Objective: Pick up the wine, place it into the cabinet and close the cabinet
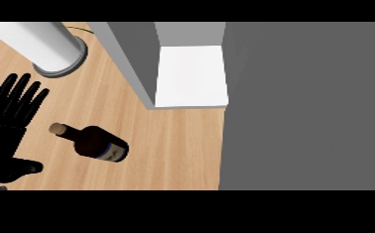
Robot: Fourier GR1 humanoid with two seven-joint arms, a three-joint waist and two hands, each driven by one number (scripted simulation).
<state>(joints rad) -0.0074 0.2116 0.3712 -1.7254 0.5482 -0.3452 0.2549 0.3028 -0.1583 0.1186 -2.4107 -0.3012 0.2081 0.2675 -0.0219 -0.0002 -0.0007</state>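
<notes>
Looking at this from my head cam rn: the wine bottle (93, 143) is standing upright on the wood counter (168, 147), cork end toward about 10 o'clock in my view, base toward 4. My left hand (16, 113) sits just beside it at 9 o'clock, fingers straight and spread, holding nothing. Right hand isn't in view at all.

The cabinet (192, 76) stands open up at 1 o'clock from the bottle, white shelf showing, w/ its grey door (300, 108) swung out over the right side. Also a white cylinder (47, 46) at 11 o'clock, prob a paper towel roll.

Worries imo: bottle's upright, so a sloppy touch could tip it over. And carrying it up, I could clip the cabinet's side wall.
</notes>
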